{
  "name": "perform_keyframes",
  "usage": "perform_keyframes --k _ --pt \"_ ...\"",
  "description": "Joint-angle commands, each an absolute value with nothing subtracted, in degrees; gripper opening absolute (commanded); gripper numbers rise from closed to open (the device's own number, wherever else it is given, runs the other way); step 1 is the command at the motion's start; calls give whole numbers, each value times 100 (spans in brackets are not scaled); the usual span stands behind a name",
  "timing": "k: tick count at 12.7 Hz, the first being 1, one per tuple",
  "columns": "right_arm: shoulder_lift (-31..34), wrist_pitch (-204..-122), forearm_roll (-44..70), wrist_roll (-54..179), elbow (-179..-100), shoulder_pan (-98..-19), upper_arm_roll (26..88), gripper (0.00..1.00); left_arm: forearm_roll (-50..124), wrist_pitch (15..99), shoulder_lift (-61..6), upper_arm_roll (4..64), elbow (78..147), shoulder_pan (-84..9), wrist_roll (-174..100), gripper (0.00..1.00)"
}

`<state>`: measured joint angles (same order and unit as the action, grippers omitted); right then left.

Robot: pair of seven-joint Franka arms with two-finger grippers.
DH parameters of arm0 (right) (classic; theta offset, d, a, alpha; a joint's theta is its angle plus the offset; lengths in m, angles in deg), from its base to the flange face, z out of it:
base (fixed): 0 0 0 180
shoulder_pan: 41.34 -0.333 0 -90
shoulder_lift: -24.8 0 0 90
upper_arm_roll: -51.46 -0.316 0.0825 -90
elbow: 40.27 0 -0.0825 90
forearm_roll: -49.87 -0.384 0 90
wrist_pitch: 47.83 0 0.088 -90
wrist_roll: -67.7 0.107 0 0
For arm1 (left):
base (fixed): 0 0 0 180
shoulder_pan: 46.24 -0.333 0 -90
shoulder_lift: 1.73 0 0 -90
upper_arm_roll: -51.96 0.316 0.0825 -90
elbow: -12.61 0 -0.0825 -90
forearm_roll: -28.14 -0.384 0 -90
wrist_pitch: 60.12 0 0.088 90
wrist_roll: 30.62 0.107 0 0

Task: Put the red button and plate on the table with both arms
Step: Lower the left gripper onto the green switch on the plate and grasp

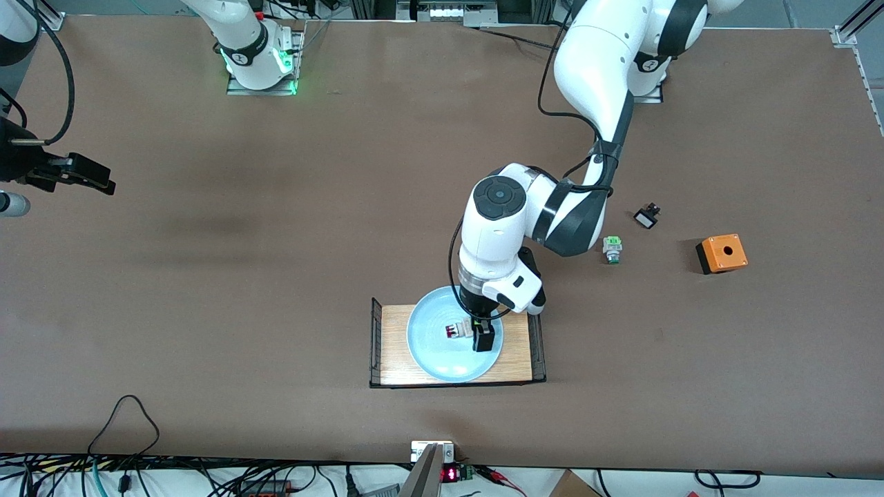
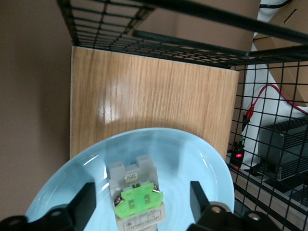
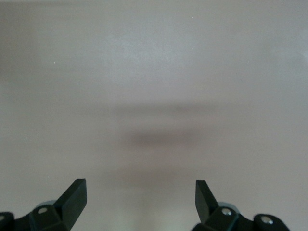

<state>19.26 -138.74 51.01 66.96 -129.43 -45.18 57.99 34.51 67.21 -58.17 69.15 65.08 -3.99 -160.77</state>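
Observation:
The red button (image 1: 454, 331) lies on its side in the pale-blue plate (image 1: 442, 359), which sits on a light-wood tray (image 1: 519, 359) on the brown table (image 1: 276, 276). My left gripper (image 1: 481, 333) is low over the plate, open, with its fingers either side of the button's whitish and green body (image 2: 137, 192); neither finger touches it. The left wrist view shows the left gripper (image 2: 143, 193), the plate's rim (image 2: 202, 159) and the tray (image 2: 144, 96). My right gripper (image 1: 93, 178) waits open and empty over bare table at the right arm's end, as its wrist view (image 3: 139, 185) shows.
The tray has black wire ends (image 1: 375, 338). Toward the left arm's end of the table lie a green-and-white switch (image 1: 612, 248), a small black part (image 1: 647, 217) and an orange box with a hole (image 1: 721, 252).

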Motion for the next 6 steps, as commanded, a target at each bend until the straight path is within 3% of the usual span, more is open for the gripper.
perform_keyframes --k 1,3,6 --pt "1944 -13800 5101 6656 -12895 -4495 5797 100 3324 6802 -5957 7121 6298 -273 -16149 22" --pt "1935 -13800 5101 6656 -12895 -4495 5797 100 3306 6802 -5948 7121 6306 -247 -15930 4" --pt "1927 -13800 5101 6656 -12895 -4495 5797 100 3104 6767 -5843 7129 6306 -247 -15824 0"
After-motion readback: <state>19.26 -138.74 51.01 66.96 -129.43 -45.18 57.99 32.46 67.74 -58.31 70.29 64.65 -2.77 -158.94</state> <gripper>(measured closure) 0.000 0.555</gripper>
